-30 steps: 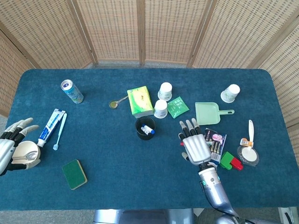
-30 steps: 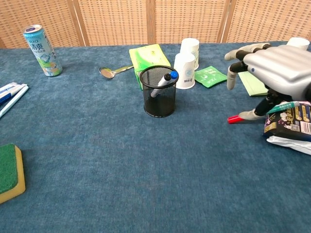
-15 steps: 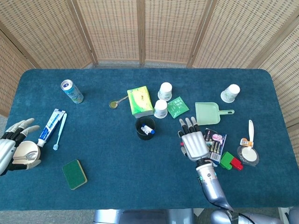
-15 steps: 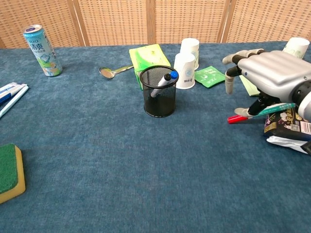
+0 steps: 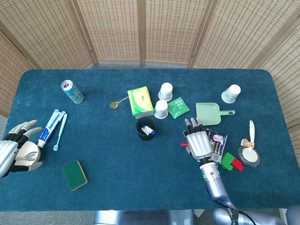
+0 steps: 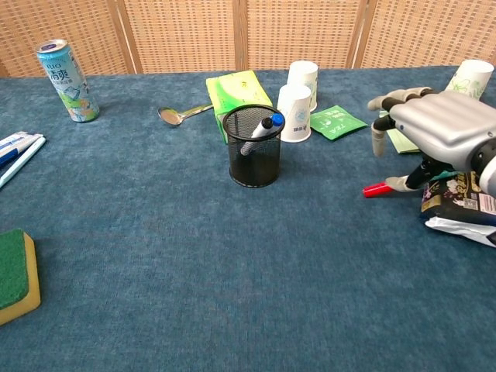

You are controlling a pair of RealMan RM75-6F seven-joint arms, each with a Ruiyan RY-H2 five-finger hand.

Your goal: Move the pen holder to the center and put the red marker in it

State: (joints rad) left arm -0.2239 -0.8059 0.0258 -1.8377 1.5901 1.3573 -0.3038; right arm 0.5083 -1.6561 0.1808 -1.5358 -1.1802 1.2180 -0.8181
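1. Chest view shows the right hand (image 6: 438, 128) over the red marker (image 6: 377, 189). A moment ago the hand was a bit more to the left and forward; now it has slid right and back a little.
2. The fingers (image 6: 395, 99) are spread out flat above the table. The thumb seems to touch the marker near its red tip, but I cannot tell if the hand really has hold of it.
3. The red marker leans with its back end on the black packet, in the same spot as before. Only its red tip sticks out from under the hand.
4. In the head view, the pen holder (image 5: 146, 129) stands near the middle of the table, well apart from the hand. A blue-capped pen (image 5: 148, 131) is already in it. So the holder part looks done.
5. The left hand (image 5: 18, 147) hovers at the table's far left edge, fingers apart, beside a small bowl (image 5: 29, 151).
6. I think the marker is not picked up yet. The hand needs to close on it first.
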